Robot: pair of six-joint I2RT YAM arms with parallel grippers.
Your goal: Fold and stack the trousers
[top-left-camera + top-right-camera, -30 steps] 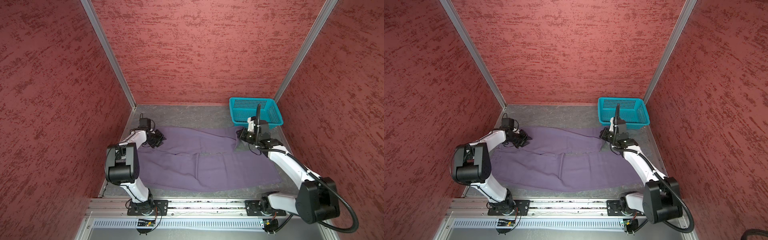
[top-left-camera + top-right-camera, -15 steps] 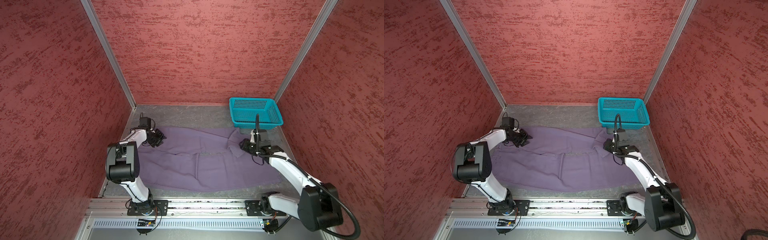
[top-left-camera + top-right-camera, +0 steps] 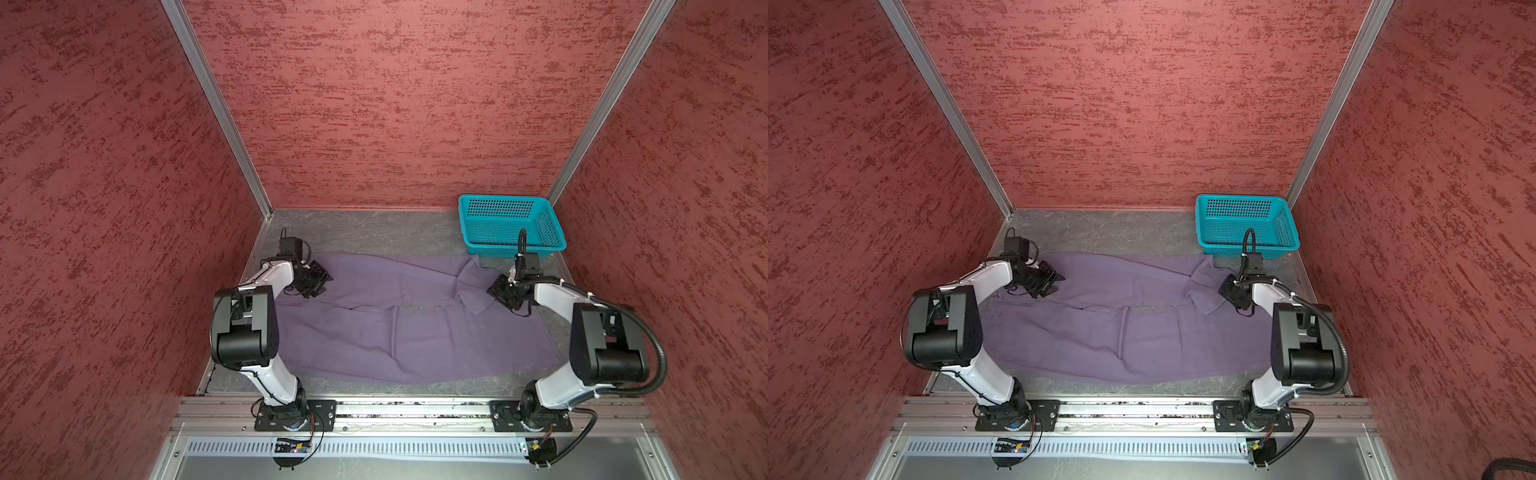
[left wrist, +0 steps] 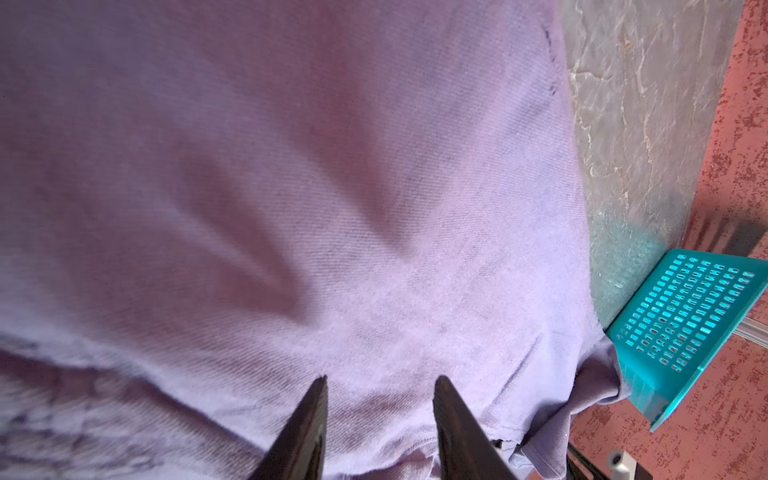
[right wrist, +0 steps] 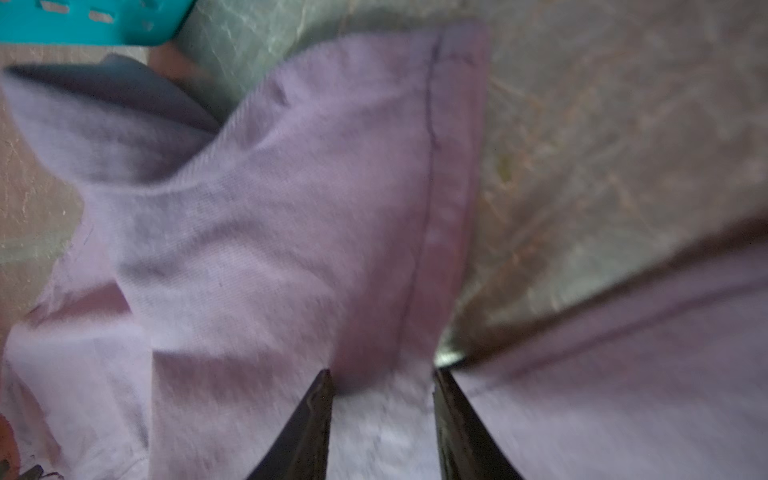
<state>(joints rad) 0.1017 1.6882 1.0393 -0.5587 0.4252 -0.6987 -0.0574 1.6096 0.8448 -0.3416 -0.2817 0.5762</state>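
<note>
Though spread mostly flat over the grey table (image 3: pixel 374 228), rumpled at one end: one pair of muted-purple trousers (image 3: pixel 407 328), with two wide legs running side by side from left to right. Same lie of the trousers (image 3: pixel 1125 332) in both top views. Right end of the far leg doubled over into one loose flap, close to the front wall of one teal basket (image 3: pixel 494 248) in the far right corner.

Two arms, two grippers, two dark fingers on each. Left gripper (image 3: pixel 323 281) low over the left end of the far leg. In the left wrist view, left gripper (image 4: pixel 380 380) with fingers (image 4: pixel 307 424) standing apart, cloth showing in the gap, nothing pinched. Right gripper (image 3: pixel 493 291) just beside the doubled-over flap. In the right wrist view, right gripper (image 5: pixel 382 374) likewise parted, blurred purple cloth between and beyond the tips, no hold on it. Cannot tell whether either pair of tips touches the cloth.
</note>
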